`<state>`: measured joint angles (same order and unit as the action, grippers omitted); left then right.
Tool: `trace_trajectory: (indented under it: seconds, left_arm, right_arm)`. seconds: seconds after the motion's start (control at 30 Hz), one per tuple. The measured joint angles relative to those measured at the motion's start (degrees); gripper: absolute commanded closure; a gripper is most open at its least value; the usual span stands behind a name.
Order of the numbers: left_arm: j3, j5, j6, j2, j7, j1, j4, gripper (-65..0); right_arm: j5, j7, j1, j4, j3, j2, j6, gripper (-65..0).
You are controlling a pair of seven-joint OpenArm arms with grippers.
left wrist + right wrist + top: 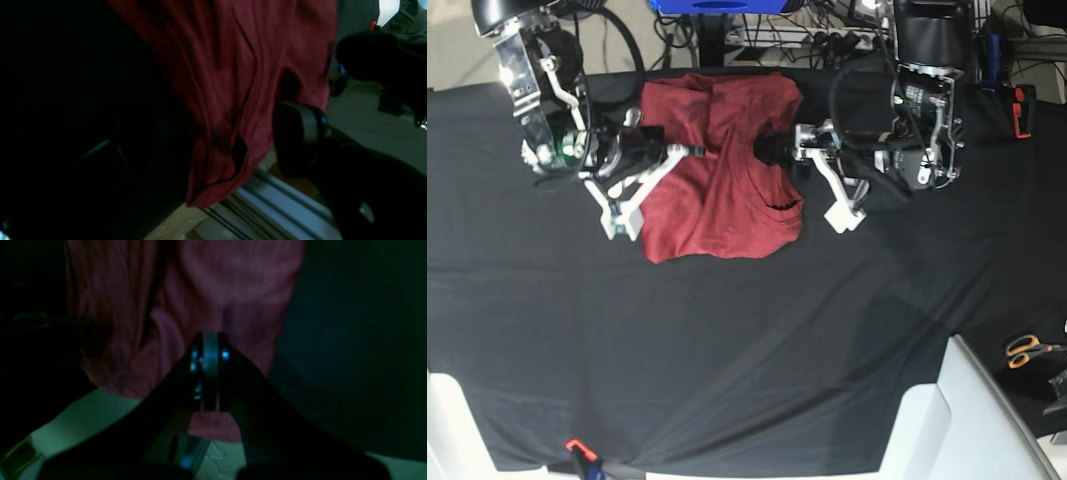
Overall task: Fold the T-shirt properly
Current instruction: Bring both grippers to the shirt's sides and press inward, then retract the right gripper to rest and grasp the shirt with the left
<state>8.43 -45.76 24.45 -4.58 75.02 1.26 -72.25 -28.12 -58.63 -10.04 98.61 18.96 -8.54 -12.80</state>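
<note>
The brick-red T-shirt (pixel 717 185) lies partly folded on the black cloth at the back middle of the base view. My right gripper (pixel 692 152) reaches onto its left half. In the right wrist view that gripper (pixel 210 340) has its jaws pressed together, and creases of the T-shirt (pixel 233 290) run in to its tip. My left gripper (pixel 772 150) sits over the shirt's right half, above the neckline, and is open. The left wrist view shows one dark finger (pixel 300 136) beside the T-shirt (pixel 233 83); the other finger is lost in shadow.
The black cloth (pixel 727 350) covers the whole table. Orange-handled scissors (pixel 1027 350) lie at the right edge. A white frame (pixel 947 420) stands at the front right. Cables and equipment crowd the back edge behind the shirt.
</note>
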Motion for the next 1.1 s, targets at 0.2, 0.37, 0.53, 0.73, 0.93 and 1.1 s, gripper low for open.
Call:
trace_trajectory:
  seconds: [0.2,0.37,0.53,0.73,0.93,1.1]
  left_arm:
    - [-0.2,3.3,0.0,3.3,-2.4,-0.5,0.0,-52.0]
    - [-5.6,3.8,0.0,3.7,-3.6,-1.1,0.0,-52.0]
    - [-9.2,2.5,0.6,4.2,-9.6,-1.1,3.3,-51.8]
    - [-9.4,1.5,0.9,3.8,-12.9,-1.9,6.9,-36.2]
    - [-9.6,3.9,-0.1,3.6,-12.4,-1.9,7.3,0.0]
    - [-10.1,4.4,-0.1,3.6,-11.2,-3.5,7.6,0.0]
  right_arm:
    - [0.0,0.2,-0.9,0.0,0.0,0.0,0.0,-0.2]
    - [0.0,0.1,-1.0,0.0,0.0,0.0,0.0,-0.2]
    - [0.0,0.8,-1.7,0.0,-0.1,0.0,0.0,-0.2]
    - [-0.4,7.0,-5.0,0.0,-1.9,-0.9,0.2,-0.2]
    - [0.0,9.0,-6.7,0.1,-9.2,-1.0,0.0,-0.2]
    - [0.0,14.1,-9.9,0.3,-16.6,-0.8,0.0,-0.2]
